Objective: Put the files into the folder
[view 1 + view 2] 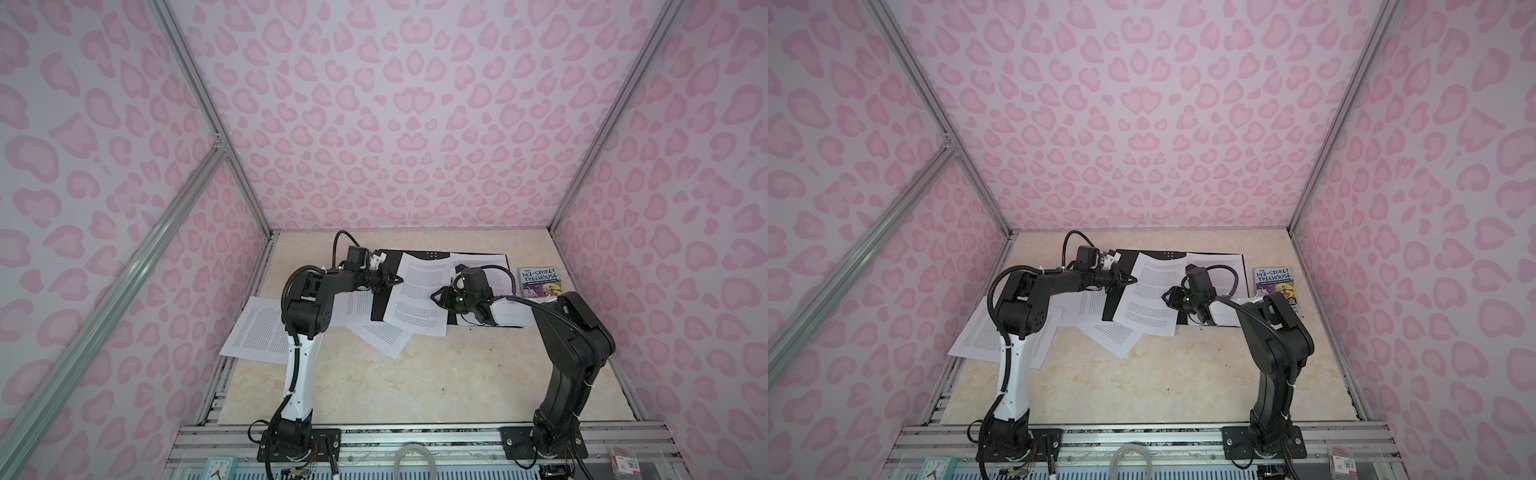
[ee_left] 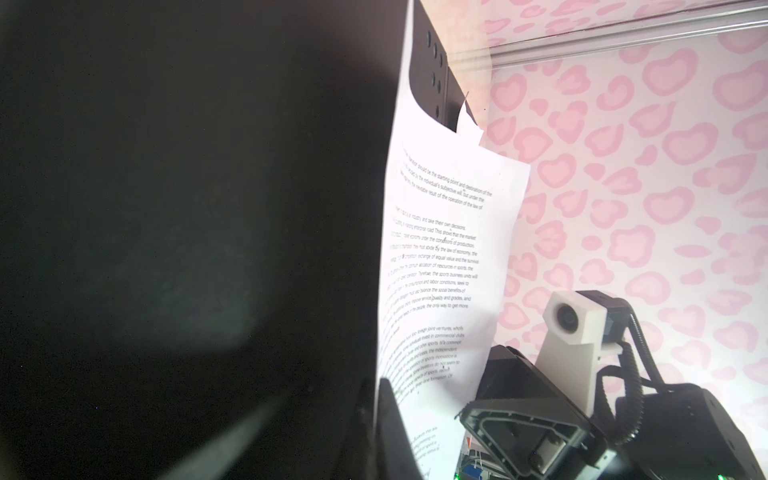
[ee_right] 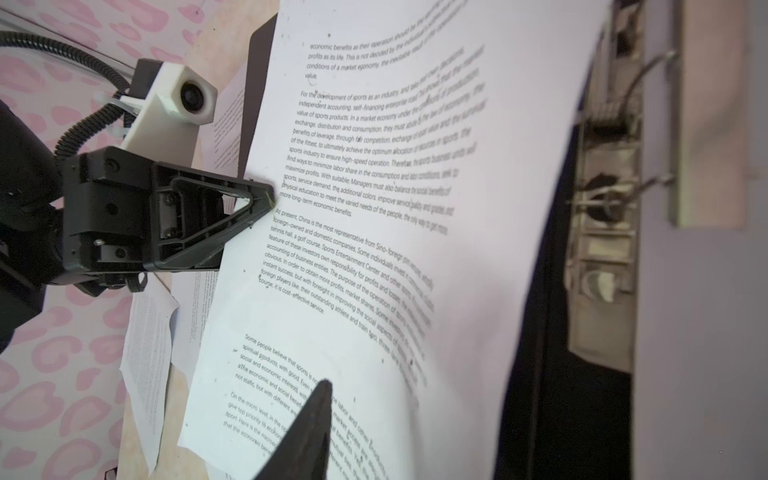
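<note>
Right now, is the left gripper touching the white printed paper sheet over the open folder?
Touching. The left wrist view shows the edge of the white printed paper sheet pinched in the shut jaws of the left gripper.

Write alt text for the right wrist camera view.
A printed sheet lies bowed over an open black folder, its metal clip showing alongside. The left gripper pinches the sheet's edge; one fingertip of the right gripper reaches over the print. More sheets lie beyond.
</note>
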